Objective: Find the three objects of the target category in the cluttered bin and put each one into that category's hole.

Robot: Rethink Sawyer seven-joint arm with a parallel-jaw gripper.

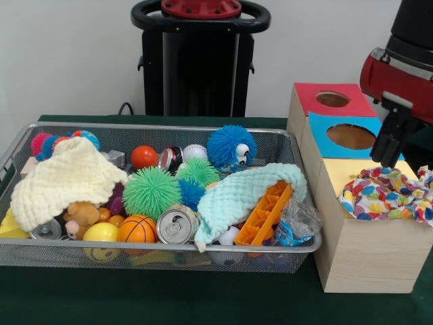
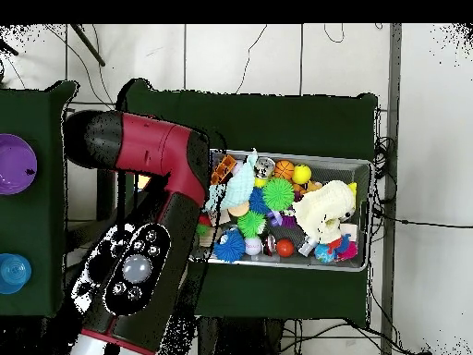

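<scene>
**Patterned cloth on the yellow box, pincer just above it**

A floppy multicoloured cloth point(image 1: 387, 194), white with red, yellow and blue blotches, lies crumpled over the yellow top face of the pale wooden box point(image 1: 365, 254), covering the spot where its hole would be. The black pincer point(image 1: 391, 161) of the red and black arm point(image 2: 148, 153) hangs directly over the cloth's far edge, its tips at or just above the fabric; whether they touch it cannot be told, but the pincer is closed.

Behind stand the blue-topped box point(image 1: 323, 139) and the red-topped box point(image 1: 308, 95), each with a round hole showing.

To the side, on the dark green table point(image 1: 169, 301), sits the silver wire-mesh basket point(image 1: 298, 247), crowded with a pale-yellow knitted cloth point(image 1: 64, 176), a mint knitted cloth point(image 1: 237, 193), spiky green and blue balls, a drinks can and an orange plastic piece. At its far corner lie small pink and blue spiky balls, partly hidden.
</scene>
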